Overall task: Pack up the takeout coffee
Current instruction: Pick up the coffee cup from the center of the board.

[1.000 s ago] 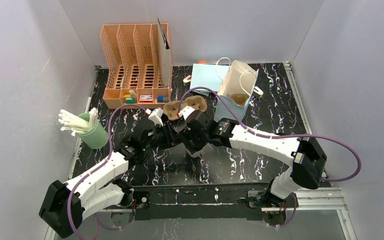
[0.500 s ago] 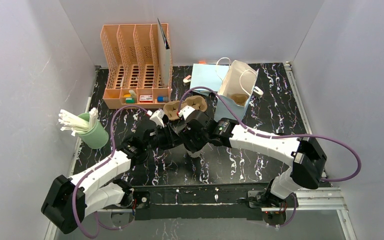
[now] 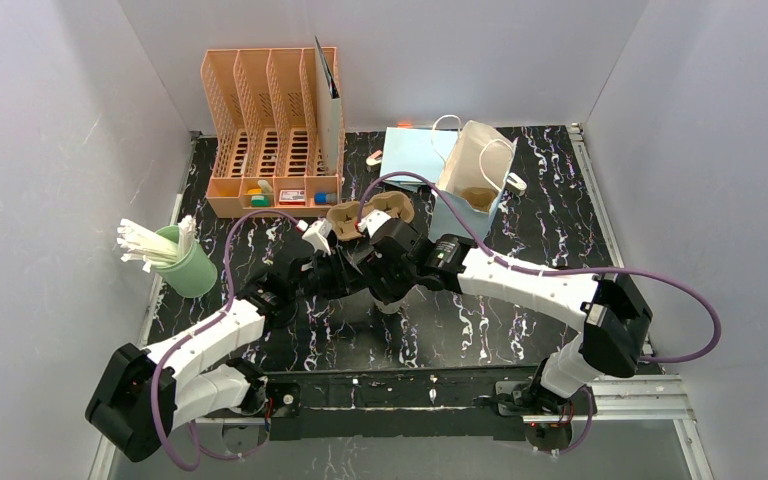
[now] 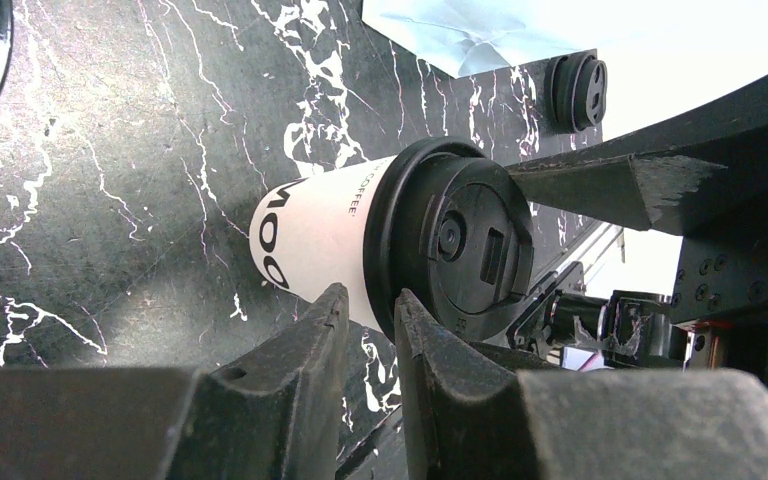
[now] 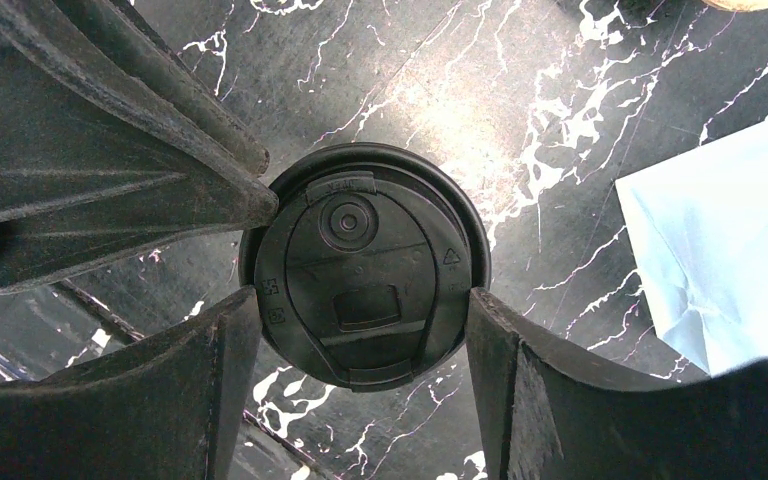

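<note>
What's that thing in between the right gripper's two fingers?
A black-lidded coffee cup. The right gripper has one finger at each side of it, which shows in the right wrist view looking straight down.

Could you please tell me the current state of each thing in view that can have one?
coffee cup: upright, lid on.
right gripper: closed on the coffee cup, one finger on either side of the lid.
left gripper: nearly closed at the lid's rim; grip unclear.
paper bag: standing, mouth open.
carrier: visible wells empty.
</note>
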